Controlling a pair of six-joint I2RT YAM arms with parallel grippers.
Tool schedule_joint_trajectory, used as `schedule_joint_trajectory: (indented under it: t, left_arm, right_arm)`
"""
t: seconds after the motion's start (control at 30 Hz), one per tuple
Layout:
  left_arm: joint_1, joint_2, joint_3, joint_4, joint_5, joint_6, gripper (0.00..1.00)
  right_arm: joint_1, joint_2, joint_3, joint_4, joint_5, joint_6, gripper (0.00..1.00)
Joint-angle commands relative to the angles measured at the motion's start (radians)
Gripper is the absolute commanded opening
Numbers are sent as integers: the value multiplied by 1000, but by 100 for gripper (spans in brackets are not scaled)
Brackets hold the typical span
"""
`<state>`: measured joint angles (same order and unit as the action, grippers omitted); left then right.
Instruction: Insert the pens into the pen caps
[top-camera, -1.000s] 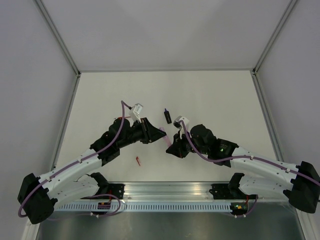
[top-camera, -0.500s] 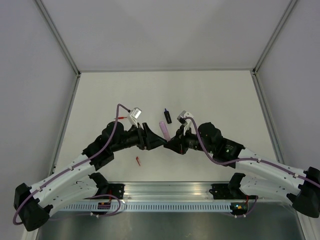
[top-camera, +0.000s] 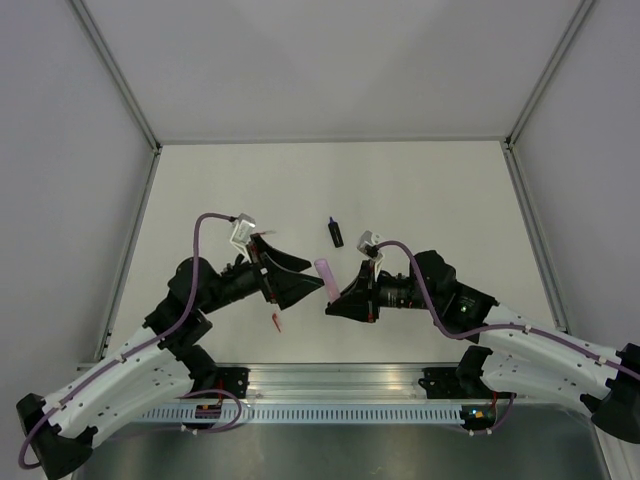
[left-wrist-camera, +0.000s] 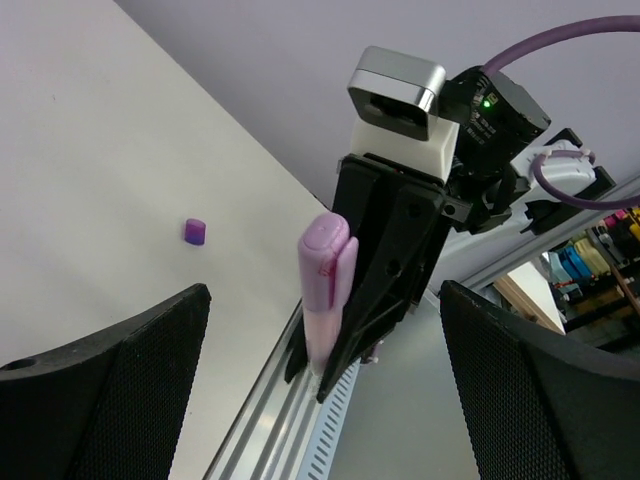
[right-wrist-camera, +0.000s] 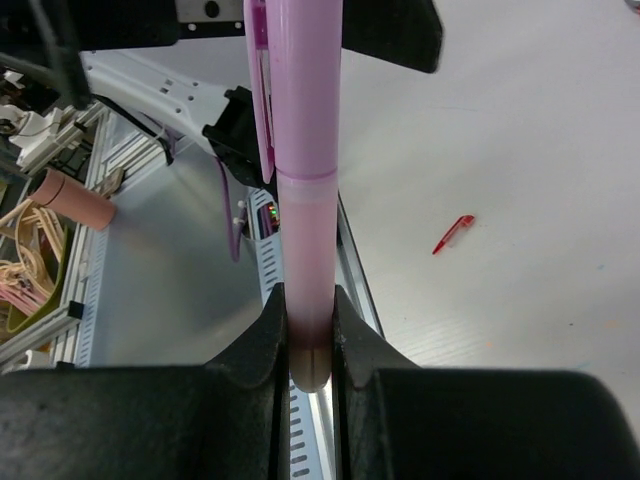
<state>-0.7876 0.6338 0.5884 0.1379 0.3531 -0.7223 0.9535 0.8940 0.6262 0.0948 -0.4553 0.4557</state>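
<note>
- From above, the left claw (top-camera: 314, 276) is spread wide and holds nothing, its open side turned toward the right claw (top-camera: 332, 305). The right claw is pinching the pink marker (top-camera: 326, 274) by its lower end. The marker slants up from it into the gap between the two claws. A black pen with a blue tip lies on the white worktop (top-camera: 420, 190) just beyond the marker. The slim red cap (top-camera: 277, 320) lies nearer the arm bases, below the left claw.
- In the left wrist view, the two black fingers (left-wrist-camera: 130, 370) stand far apart at the picture's lower corners. Between them, farther off, the marker stands almost upright in the right claw, its rounded end on top. The purple cap sits alone on the worktop to the left, well apart from the marker.
- In the right wrist view, the fingers (right-wrist-camera: 262, 345) press on the marker's paler end from both sides. Its pink body runs straight up the picture. The red cap lies on the worktop to the right.
</note>
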Motion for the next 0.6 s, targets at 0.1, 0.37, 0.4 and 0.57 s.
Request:
schedule_joint_trajectory:
  t: [0.1,0.37,0.4,0.57]
  left_arm:
    - [-2,87,74,42,-22,78,99]
    - [-1,90,44,152,-37,52,98]
    - [-1,87,38,169,-34,49,98]
    - [-2,76,13,233,-10,32,97]
  right_arm:
    - [8,-26,-19,120,-94,57,0]
    - [17,-15,-51,184,-109,93,0]
    - [16,-15,-52,186,-109,95,0]
    - [18,-20,-56,191,-108,100,0]
